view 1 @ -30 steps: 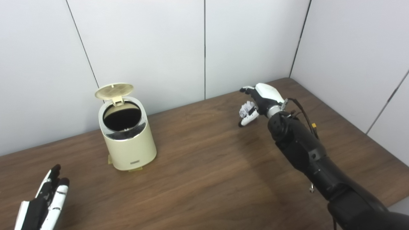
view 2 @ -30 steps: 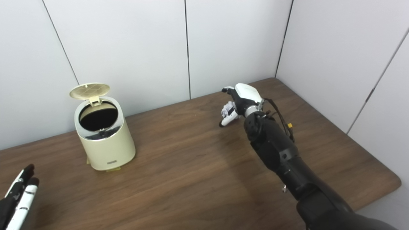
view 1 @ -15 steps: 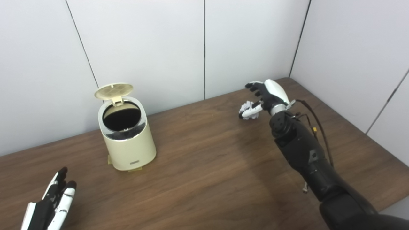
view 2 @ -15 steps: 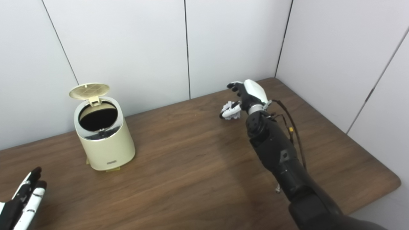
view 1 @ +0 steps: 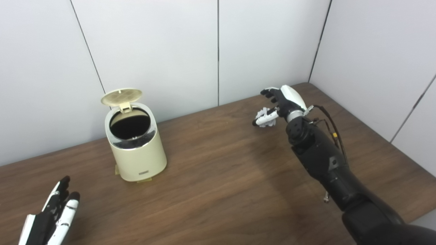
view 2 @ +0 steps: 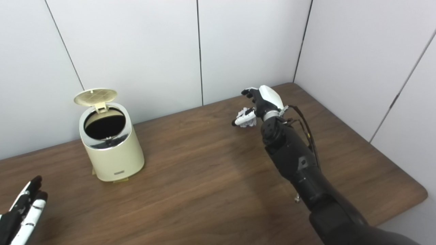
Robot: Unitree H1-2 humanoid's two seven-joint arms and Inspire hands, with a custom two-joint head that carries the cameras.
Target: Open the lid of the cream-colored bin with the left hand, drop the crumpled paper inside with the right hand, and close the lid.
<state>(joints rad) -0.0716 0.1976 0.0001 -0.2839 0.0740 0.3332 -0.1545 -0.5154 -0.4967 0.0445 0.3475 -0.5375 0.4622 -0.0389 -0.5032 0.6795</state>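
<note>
My right hand (view 1: 281, 102) is out over the far right part of the brown wood-grain surface (view 1: 221, 177), fingers spread and curled, thumb low. The small white crumpled paper ball (view 1: 265, 115) sits right at my thumb and fingertips, touching or nearly so; it's not pinched, just lying on the surface by the hand, so the hand isn't holding it. Black forearm runs back to the lower right corner.

Cream-colored round plastic bin (view 1: 138, 154) stands upright at left-centre, well apart from the paper. Its round cream flip lid (view 1: 121, 96) is up, tipped back on the rear hinge toward the white panelled wall (view 1: 153, 51). Dark inside of the bin visible, shiny metal ring around the mouth.

My left hand (view 1: 51, 217) is at the bottom left corner, near the bin but not touching it, black-and-white fingers straight and apart, holding nothing.
</note>
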